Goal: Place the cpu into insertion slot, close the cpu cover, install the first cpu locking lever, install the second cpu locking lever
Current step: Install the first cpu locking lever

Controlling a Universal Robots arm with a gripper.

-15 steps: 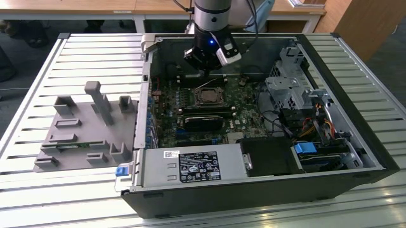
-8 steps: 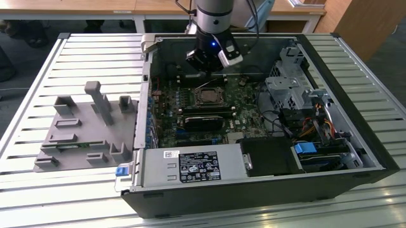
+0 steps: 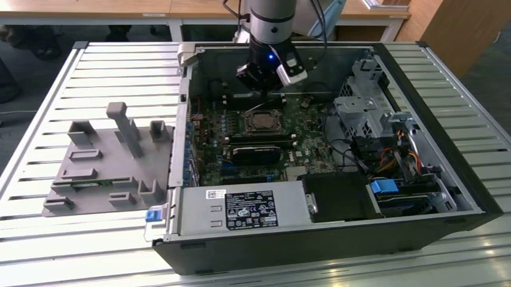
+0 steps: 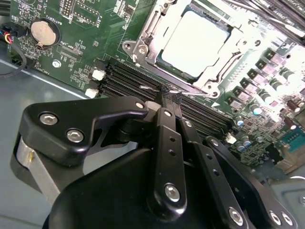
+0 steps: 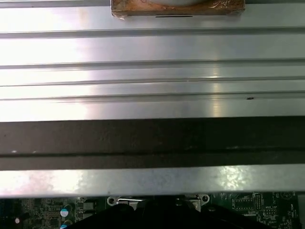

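From my station I see the arm reaching down into the open computer case [image 3: 467, 179], which lies on the slatted metal bench [image 3: 119, 66], with the tool [image 3: 268, 78] over the far part of the motherboard [image 3: 307, 128]. In the second wrist view the tool [image 4: 167, 95] is narrow, its two black fingers [image 4: 164, 126] drawn together at the tips with no gap that I can make out. Those tips sit right at a thin wire locking lever [image 4: 195, 92] that runs along the near edge of the insertion slot [image 4: 138, 47], just above the long black memory slots [image 4: 121, 76]. I cannot tell whether the wire is pinched between the tips or only touched by them. The cpu [image 4: 193, 43] lies flat inside the slot, pale face up, and the cpu cover [image 4: 228, 58] looks to be down around it, framing the face through its window. In the exterior view the cpu [image 3: 262, 123] sits mid-board, just nearer the camera than the tool. A coin cell battery [image 4: 42, 32] sits on the board well apart from the slot. On the bench at the exterior view's left stands a grey fixture [image 3: 104, 167], just beside the case. The power supply [image 3: 239, 209] fills the near corner of the case.
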